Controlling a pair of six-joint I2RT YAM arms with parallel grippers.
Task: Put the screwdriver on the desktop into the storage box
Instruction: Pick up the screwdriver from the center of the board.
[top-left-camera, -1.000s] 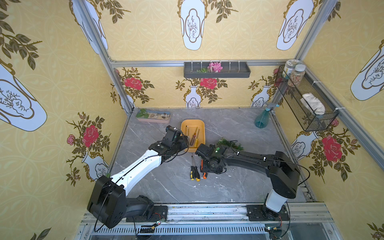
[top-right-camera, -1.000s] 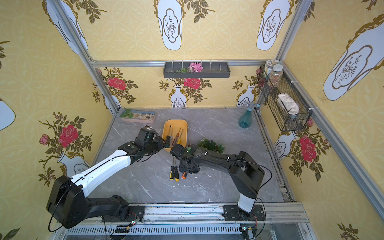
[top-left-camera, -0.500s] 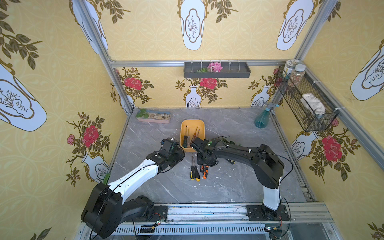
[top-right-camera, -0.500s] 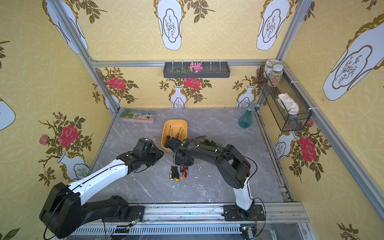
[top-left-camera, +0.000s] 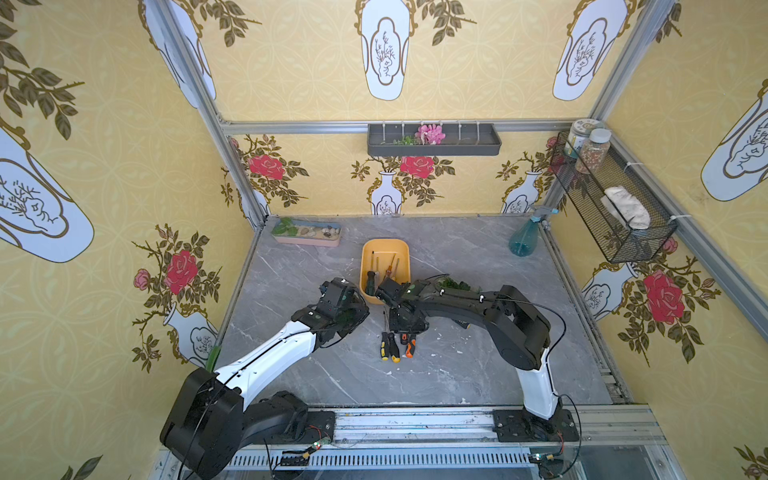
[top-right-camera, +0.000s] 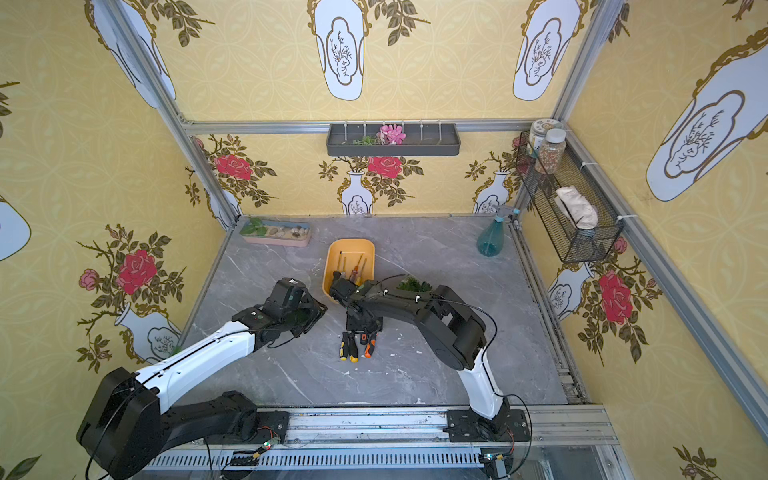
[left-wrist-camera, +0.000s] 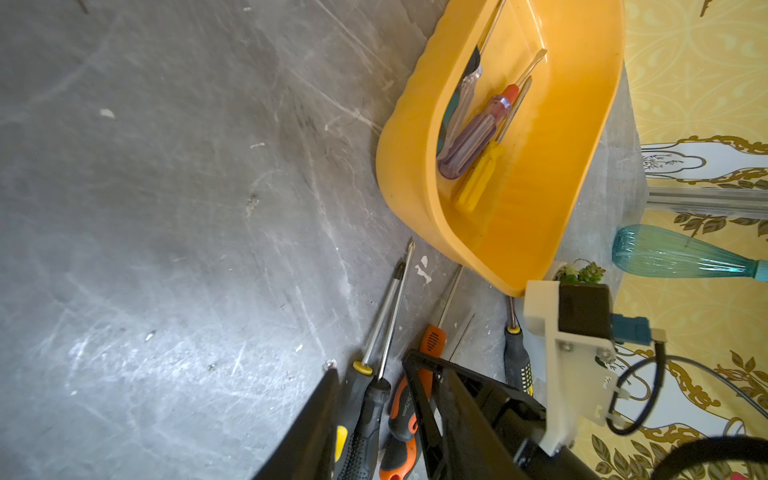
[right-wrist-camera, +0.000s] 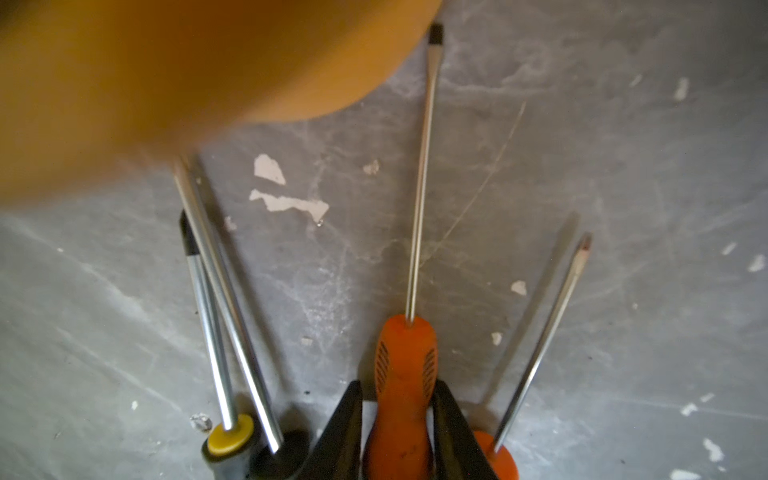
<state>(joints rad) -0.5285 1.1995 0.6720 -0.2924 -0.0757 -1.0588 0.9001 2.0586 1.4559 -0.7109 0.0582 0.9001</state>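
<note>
The orange screwdriver (right-wrist-camera: 405, 345) is laid flat on the counter (top-left-camera: 457, 365) just beside the near end of the box (top-left-camera: 386, 246), with its shaft pointed toward the box. Its handle is being closed on by the right tool (right-wrist-camera: 398, 384). Two black-yellow screwdrivers (top-left-camera: 390, 349) are laid alongside it. Other screwdrivers (left-wrist-camera: 469, 141) are kept inside the box. The left tool (top-left-camera: 353, 311) is held near the box's near corner; it is part open.

Top pair overhead, facing down; wrist cams near desktop (left-wrist-camera: 166, 208).
</note>
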